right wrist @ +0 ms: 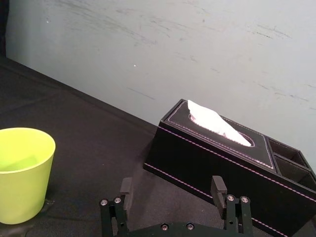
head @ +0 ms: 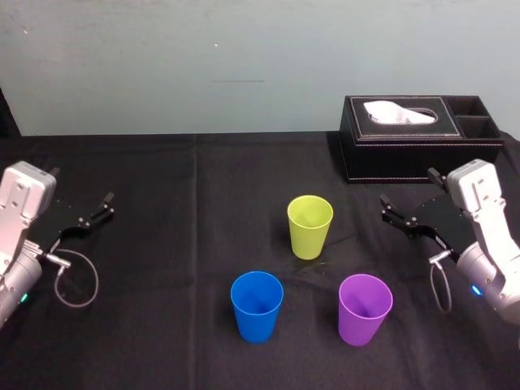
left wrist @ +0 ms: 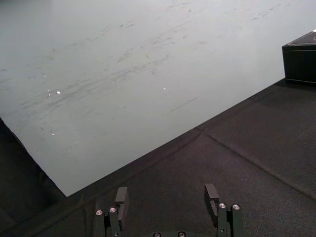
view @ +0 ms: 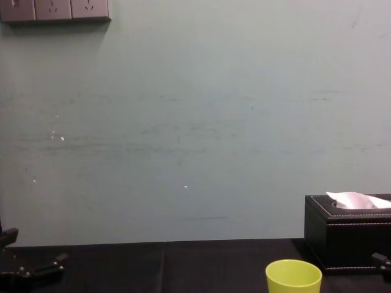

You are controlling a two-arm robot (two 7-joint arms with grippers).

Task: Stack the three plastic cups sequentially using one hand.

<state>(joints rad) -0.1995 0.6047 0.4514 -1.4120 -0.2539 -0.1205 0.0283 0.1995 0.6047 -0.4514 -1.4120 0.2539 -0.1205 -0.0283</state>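
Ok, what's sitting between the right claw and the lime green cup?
Nothing. In the head view, the stretch of black tablecloth between the open right claw and the lime green cup is bare.

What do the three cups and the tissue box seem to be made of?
The lime cup, blue cup and purple cup: likely plastic, smooth with a soft sheen, uniform colour. The tissue box: probably leather or faux leather, matte black, with pale stitching along its edges.

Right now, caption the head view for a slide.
Lime cup, blue cup, purple cup upright and apart; left gripper and right gripper open at the sides.
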